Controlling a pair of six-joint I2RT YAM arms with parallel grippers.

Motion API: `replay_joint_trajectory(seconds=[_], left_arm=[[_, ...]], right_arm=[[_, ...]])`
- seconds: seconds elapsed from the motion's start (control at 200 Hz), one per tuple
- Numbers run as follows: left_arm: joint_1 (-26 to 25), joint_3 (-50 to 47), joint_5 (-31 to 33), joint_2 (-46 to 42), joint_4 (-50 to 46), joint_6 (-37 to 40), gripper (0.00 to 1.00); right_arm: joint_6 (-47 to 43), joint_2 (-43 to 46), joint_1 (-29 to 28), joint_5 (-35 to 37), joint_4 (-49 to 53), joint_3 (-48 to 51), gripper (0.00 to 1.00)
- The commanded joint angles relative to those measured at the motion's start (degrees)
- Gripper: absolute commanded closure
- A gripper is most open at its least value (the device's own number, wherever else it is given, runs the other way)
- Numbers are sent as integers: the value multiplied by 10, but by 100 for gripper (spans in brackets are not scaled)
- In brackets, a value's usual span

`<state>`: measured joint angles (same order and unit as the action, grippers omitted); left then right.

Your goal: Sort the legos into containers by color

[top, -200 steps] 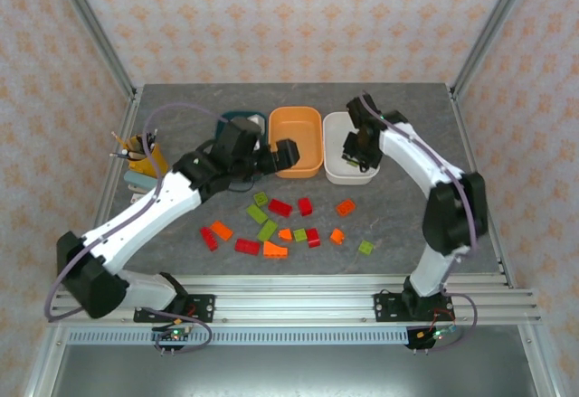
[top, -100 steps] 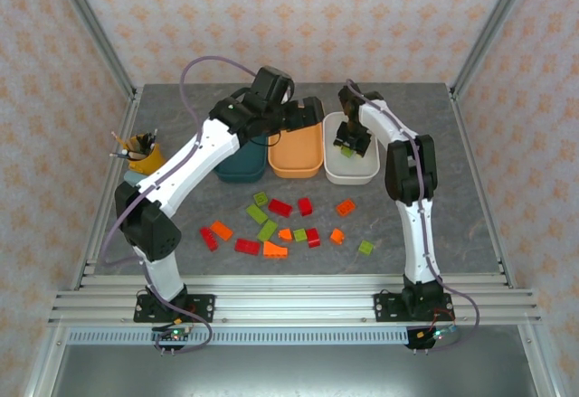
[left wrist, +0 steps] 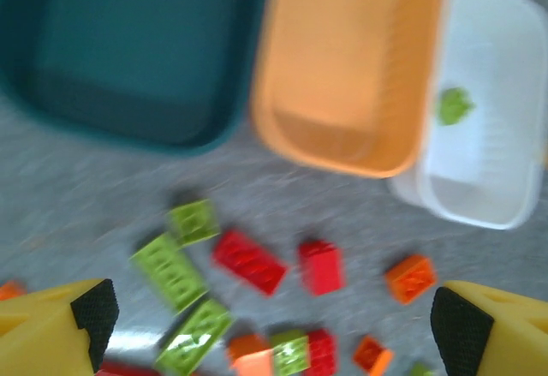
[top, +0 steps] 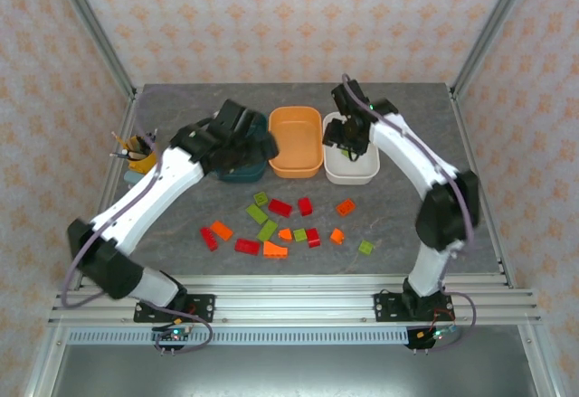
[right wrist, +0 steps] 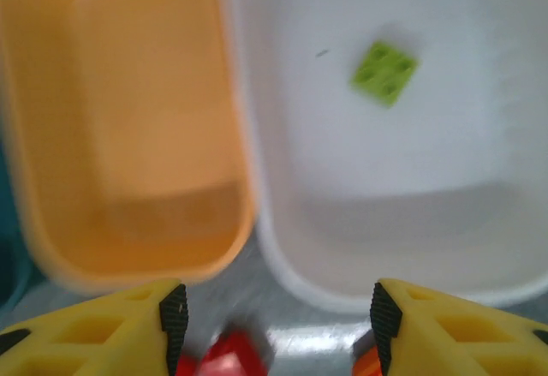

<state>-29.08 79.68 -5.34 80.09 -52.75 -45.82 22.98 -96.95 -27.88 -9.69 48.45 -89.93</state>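
Change: the lime green brick [right wrist: 384, 71] has dropped into our white tub [right wrist: 479, 222].
Right tool [right wrist: 276, 312]: released, empty.
Left tool [left wrist: 274, 312]: spread, empty.
Meaning: we count one sorted; other legos [top: 267, 231] wait on the bench [top: 407, 225].

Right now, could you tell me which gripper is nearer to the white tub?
The right. The right gripper hangs above the white tub's left edge, while the left gripper sits over the teal tub, with the orange tub in between.
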Motion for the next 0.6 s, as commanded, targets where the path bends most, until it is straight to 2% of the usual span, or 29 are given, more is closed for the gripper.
replay_joint_trajectory(seconds=[0.0,0.12,0.265,0.42,0.596], left_arm=[[14,-111,48,-76,-84,-70,5],[37,-227,45,-156,-107,-103,6],[57,-338,11,-196,-74,-126,10],[69,-401,-10,-192,-1,-129,15],[80,-415,-7,-150,34,-123,25]], right_arm=[[-67,106,-72,-61,-131,130,37],[-103,217,-170,-126,-264,280,34],[-116,289,-272,-110,-384,409,28],[-111,272,-300,-111,-404,433,27],[-109,243,-303,-113,-417,424,27]])
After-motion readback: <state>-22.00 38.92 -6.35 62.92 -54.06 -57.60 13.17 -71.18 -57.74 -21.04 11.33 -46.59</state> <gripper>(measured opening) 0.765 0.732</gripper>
